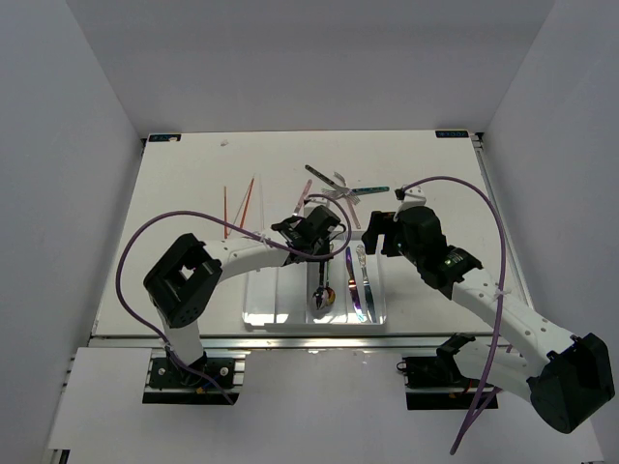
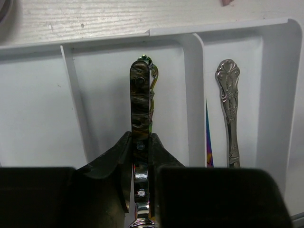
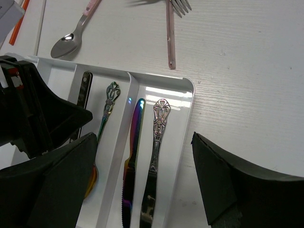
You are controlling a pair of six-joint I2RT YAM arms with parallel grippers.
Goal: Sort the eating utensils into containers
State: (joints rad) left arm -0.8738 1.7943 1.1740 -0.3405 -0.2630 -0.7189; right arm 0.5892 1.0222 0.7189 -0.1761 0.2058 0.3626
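The left end effector (image 2: 141, 142) was pinching the dark riveted-handle utensil (image 2: 140, 102) low on its handle. Its jaws were pressed against both sides, over the tray (image 2: 213, 27) compartment next to the rightmost one. An ornate iridescent piece (image 3: 110, 102) lay in that compartment, just beside the held handle. The right end effector (image 3: 142, 166) hung spread wide above the tray's right end, holding nothing. Below it, an iridescent knife (image 3: 137, 123) and a silver knife (image 3: 158, 128) lay side by side.

Handling judgement: the utensil looked rigid, light and polished, and therefore likely slippery between smooth pads. A grip across the handle, near mid-length, should resist swivel (the working end, a spoon bowl, was in view, but balance could not be confirmed). A pink-handled spoon (image 3: 76, 33) and fork (image 3: 170, 38) lay on the worktop (image 3: 237, 71) beyond the tray. Their slim, flat handles would call for a low pinch.
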